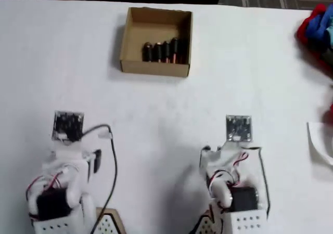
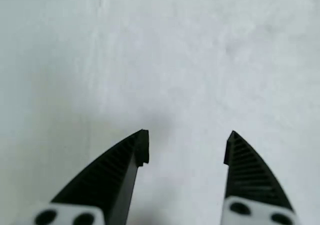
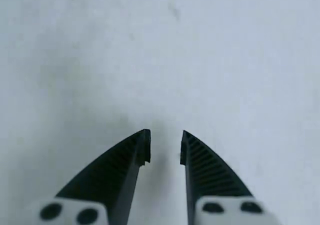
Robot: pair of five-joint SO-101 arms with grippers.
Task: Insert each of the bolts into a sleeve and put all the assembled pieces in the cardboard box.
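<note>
Left claw (image 2: 185, 147) wide, holding nothing; right claw (image 3: 165, 147) narrow gap, holding nothing, both low over tabletop (image 1: 156, 114). Box (image 1: 130, 41) well ahead of both claws, pieces (image 1: 165, 51) in a row inside. Task looks done: best keep claws parked, off the box

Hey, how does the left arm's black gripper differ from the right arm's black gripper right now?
Gap: the left arm's black ribbed-finger gripper stands wide open, while the right arm's black ribbed-finger gripper shows only a narrow gap between its tips.
Finger pose: one finger of the left gripper is swung well away from the other; on the right gripper it leans in close.
Shared: both hold nothing and hang over the white table.
</note>
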